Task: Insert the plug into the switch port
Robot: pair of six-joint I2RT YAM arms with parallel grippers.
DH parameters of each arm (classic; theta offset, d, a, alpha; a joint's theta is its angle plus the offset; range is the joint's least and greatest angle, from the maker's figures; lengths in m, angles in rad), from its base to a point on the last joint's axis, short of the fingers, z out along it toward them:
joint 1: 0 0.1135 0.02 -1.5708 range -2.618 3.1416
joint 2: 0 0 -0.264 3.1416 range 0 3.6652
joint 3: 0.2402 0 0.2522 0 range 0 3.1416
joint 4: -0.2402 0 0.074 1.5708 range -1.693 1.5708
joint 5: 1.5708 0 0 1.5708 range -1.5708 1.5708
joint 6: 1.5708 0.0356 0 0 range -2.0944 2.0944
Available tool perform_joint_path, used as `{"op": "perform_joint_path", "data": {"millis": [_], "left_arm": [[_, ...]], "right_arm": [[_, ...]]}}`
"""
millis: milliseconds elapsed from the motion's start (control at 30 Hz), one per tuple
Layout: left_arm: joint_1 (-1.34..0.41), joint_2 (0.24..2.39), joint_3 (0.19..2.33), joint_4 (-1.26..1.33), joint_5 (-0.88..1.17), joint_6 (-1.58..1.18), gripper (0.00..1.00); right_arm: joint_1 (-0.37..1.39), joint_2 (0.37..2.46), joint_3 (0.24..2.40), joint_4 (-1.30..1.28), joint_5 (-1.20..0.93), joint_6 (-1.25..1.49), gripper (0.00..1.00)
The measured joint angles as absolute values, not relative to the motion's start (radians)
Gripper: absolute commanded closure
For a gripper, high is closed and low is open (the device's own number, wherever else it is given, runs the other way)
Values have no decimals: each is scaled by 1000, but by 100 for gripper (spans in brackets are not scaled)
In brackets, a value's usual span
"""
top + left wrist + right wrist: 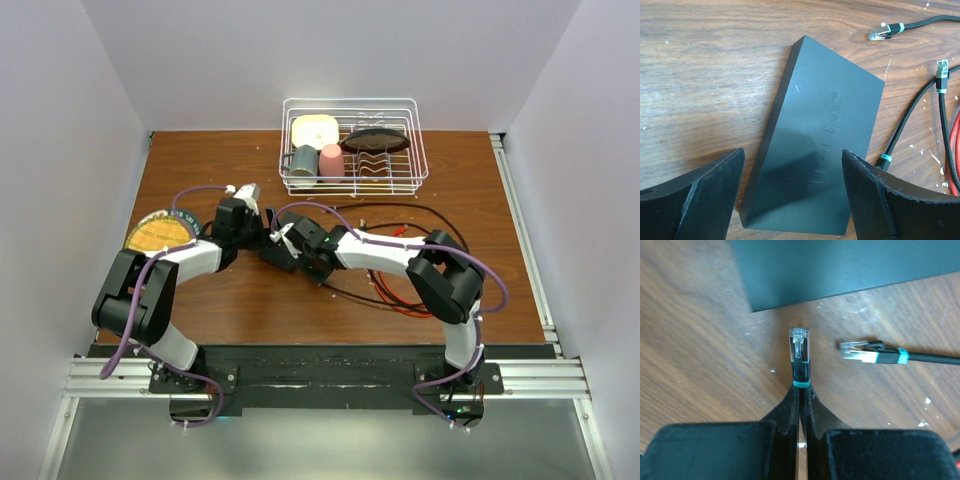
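The switch is a flat matte-black box lying on the wooden table; its sockets do not show in any view. My left gripper hangs open just above it, one finger on each side of its near end. My right gripper is shut on a black cable just behind the plug, a clear connector with a teal band. The plug points at the switch's corner, a short gap away. In the top view both grippers, left and right, meet mid-table and partly hide the switch.
A second plug lies loose right of the held one. More black cables with plugs and a red cable trail right. A white wire dish rack stands at the back; a round yellow disc lies left.
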State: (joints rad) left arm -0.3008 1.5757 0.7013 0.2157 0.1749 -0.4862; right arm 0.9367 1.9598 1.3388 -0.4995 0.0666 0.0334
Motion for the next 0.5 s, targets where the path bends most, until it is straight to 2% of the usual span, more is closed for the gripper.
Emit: {"op": "perform_joint_path", "data": {"millis": [500], "left_arm": [[-296, 1576, 687, 240, 211, -487, 22]], "right_arm": [[913, 2003, 1409, -556, 49, 36, 100]]}}
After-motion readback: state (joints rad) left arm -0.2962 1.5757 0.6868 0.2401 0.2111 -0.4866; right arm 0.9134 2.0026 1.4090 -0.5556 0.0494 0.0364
